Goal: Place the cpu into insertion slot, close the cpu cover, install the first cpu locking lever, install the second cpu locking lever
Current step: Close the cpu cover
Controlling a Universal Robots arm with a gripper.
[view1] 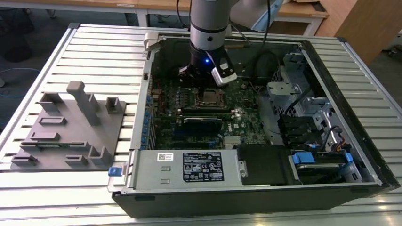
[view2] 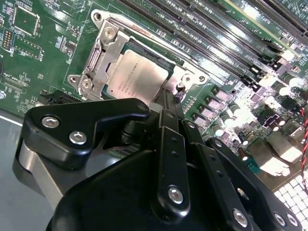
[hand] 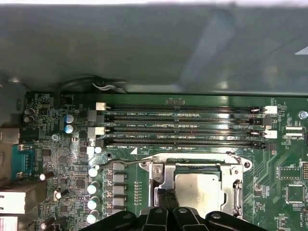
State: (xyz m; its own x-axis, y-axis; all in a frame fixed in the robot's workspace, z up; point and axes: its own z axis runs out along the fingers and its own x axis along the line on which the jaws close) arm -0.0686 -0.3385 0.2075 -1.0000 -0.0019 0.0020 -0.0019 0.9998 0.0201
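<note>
Hangs at the edge of the cpu cover (view2: pixel 99 66) with tool (view2: pixel 175 96) pinched narrow, gripping nothing. Shows cpu (view2: pixel 137 77) seated flat under that closed cover, just beside the tip.

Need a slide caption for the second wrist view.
Gripper close by the edge of the cpu cover, which lies down around the seated cpu; memory slots beyond.

One cpu (view2: pixel 137 79), one cpu cover (view2: pixel 96 65), four memory slots (hand: pixel 183 129)
</note>
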